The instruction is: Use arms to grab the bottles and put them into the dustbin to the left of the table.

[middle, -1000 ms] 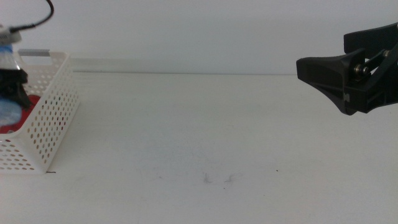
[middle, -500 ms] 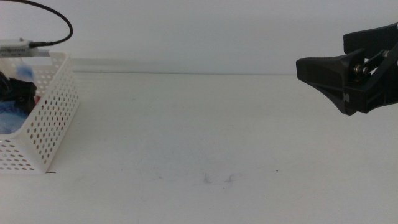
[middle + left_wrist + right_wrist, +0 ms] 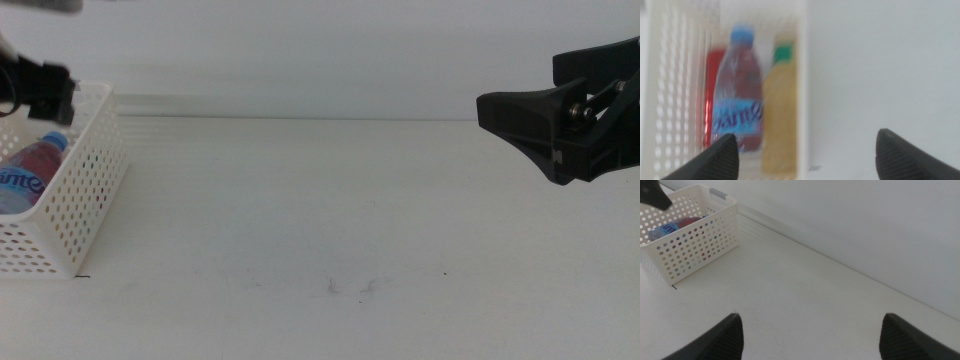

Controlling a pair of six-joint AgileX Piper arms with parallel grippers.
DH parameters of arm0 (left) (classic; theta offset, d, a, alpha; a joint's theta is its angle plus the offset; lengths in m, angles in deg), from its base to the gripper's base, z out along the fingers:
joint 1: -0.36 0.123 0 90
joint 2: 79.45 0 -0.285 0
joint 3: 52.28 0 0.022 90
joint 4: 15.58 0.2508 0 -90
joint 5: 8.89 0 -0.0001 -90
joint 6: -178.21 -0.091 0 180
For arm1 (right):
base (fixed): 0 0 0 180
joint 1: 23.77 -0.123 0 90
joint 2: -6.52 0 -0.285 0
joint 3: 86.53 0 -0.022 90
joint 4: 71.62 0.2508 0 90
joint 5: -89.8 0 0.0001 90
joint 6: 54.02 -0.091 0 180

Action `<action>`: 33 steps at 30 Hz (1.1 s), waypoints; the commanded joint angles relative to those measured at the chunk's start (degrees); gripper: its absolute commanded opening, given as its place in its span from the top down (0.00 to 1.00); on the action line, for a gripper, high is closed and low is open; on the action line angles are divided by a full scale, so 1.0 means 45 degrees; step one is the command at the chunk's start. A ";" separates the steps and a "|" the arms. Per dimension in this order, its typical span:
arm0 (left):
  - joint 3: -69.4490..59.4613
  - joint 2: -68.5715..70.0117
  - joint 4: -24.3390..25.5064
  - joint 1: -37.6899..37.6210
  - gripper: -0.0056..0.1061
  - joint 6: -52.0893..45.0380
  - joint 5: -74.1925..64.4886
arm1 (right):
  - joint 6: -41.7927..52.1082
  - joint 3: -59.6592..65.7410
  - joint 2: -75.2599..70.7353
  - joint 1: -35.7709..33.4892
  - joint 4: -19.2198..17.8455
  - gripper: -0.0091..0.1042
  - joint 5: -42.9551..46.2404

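The white perforated dustbin (image 3: 85, 190) stands at the table's left edge and also shows in the left wrist view (image 3: 802, 60) and the right wrist view (image 3: 700, 240). Inside it lie the clear water bottle with blue cap (image 3: 737, 100), the yellow-liquid bottle (image 3: 780, 120) beside it, and the red can (image 3: 710, 95) partly under the water bottle. My left gripper (image 3: 805, 155) hovers open above the bin with nothing between its jaws; part of it shows at the bin's top (image 3: 40, 90). My right gripper (image 3: 810, 335) waits open at the right, over bare table (image 3: 540, 125).
The white tabletop (image 3: 330, 210) spreads between the dustbin and the right arm, with faint dark scuff marks (image 3: 350, 288) near the front. A pale wall runs along the back edge.
The left gripper has let go of the water bottle, which now lies in the dustbin, and has risen up out of the bin. The right arm has not moved.
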 commanded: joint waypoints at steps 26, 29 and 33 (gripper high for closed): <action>-0.3047 0.8954 0.0667 -0.3769 0.11 0.1789 0.3109 | 0.0089 -0.0046 -0.0058 -0.0035 -0.0071 0.17 0.0105; -0.3251 0.8954 0.0532 -0.3769 0.11 0.1789 0.3184 | 0.0089 0.0102 -0.0078 0.0071 0.0067 0.17 0.0257; -0.5144 0.9926 0.0249 -0.3769 0.11 0.1789 0.4666 | 0.0089 0.1320 -0.0727 0.1342 0.0461 0.17 0.2801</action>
